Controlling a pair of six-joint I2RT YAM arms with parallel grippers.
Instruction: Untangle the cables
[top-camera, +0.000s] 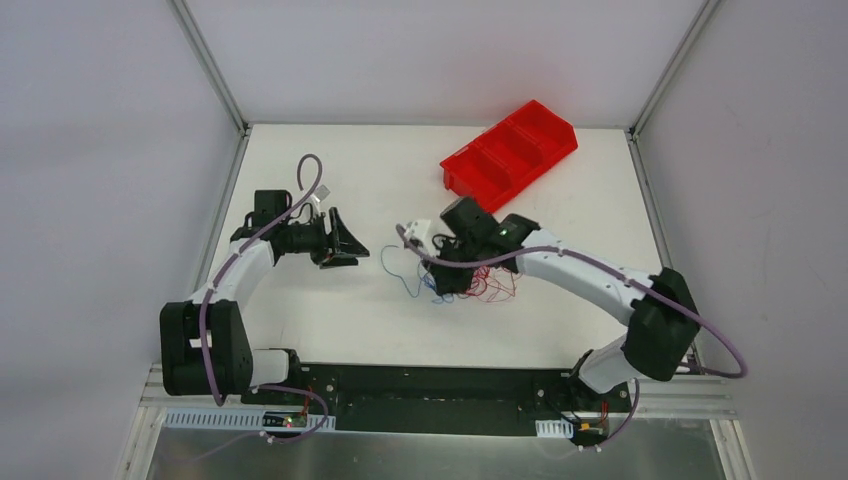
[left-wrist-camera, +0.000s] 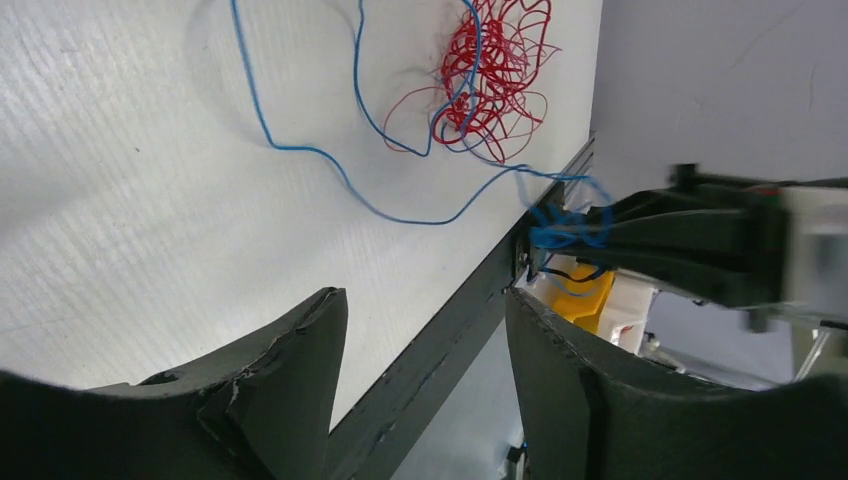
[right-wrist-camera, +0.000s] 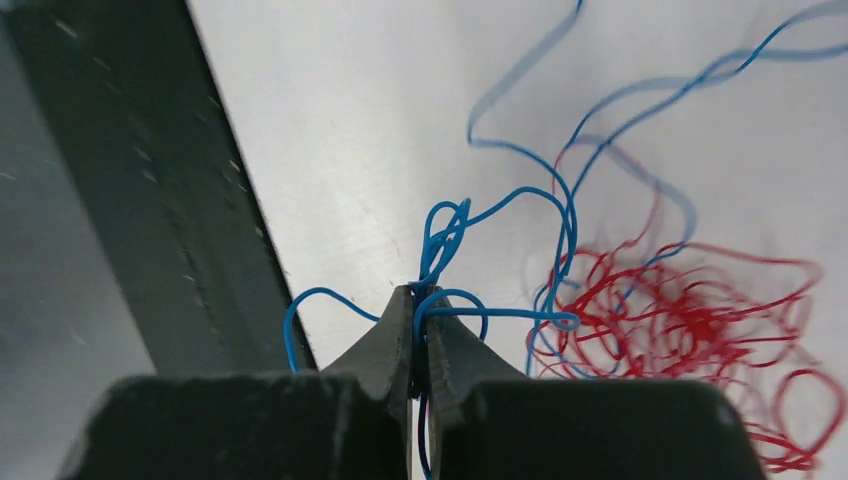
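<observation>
The cables lie mid-table: a red tangle (top-camera: 492, 288) (left-wrist-camera: 490, 70) (right-wrist-camera: 690, 320) with a thin blue wire (top-camera: 395, 265) (left-wrist-camera: 300, 150) (right-wrist-camera: 560, 200) looping out of it to the left. My right gripper (top-camera: 445, 285) (right-wrist-camera: 418, 295) points down at the left edge of the tangle. Its jaws are pressed together on a bunch of blue wire loops. It also shows in the left wrist view, where the right gripper (left-wrist-camera: 590, 235) pinches the blue loops. My left gripper (top-camera: 345, 245) (left-wrist-camera: 425, 330) stands open left of the wires, apart from them, with nothing between its fingers.
A red divided bin (top-camera: 510, 147) sits at the back right of the white table (top-camera: 330, 320). A dark rail (top-camera: 440, 385) runs along the table's near edge. Grey walls enclose the table on three sides.
</observation>
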